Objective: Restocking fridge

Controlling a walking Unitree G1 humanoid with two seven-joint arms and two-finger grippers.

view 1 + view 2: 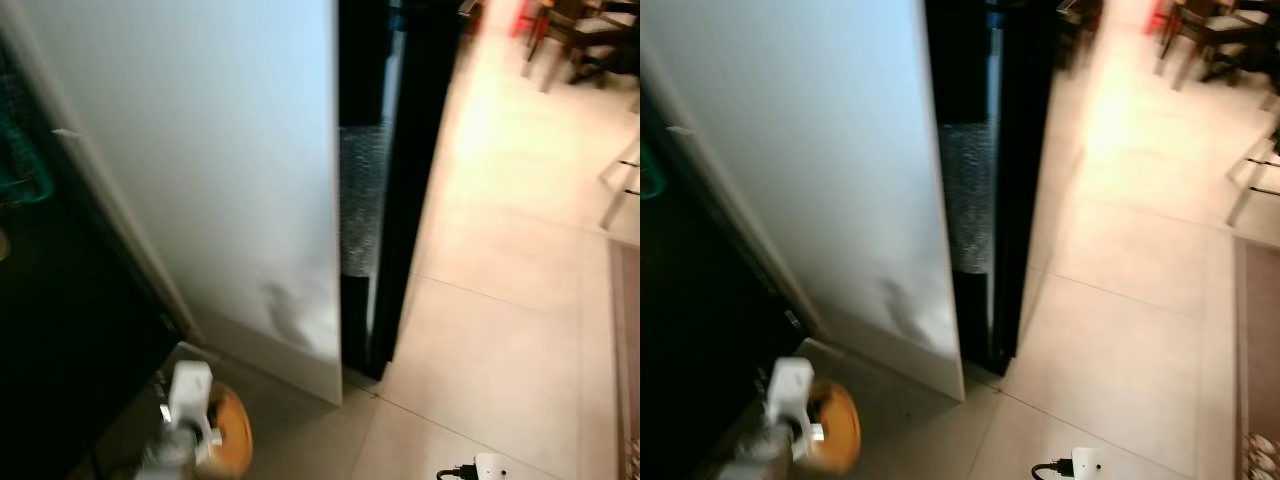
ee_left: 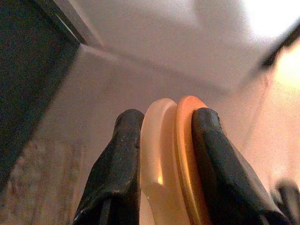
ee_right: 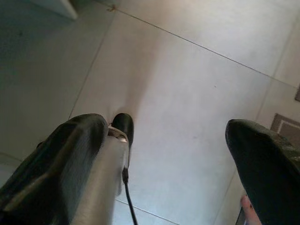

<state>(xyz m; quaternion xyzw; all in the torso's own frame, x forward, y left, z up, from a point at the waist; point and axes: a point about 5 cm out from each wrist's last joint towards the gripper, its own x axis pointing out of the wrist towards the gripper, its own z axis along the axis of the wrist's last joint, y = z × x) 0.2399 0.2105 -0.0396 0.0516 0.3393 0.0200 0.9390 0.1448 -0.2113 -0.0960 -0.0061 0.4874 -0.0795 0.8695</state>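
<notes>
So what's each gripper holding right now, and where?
Left gripper pinches an orange-and-cream container across its rim edge. Right gripper is open, holding nothing.

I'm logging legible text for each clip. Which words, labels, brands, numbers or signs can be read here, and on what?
None can be read.
White fridge door: plain, no lettering visible.
Orange-and-cream item held in the left claw: no label on the edge that shows.
Right claw: open over the tiled floor, no markings.
Both head views are blurred, so any small print would be lost.
</notes>
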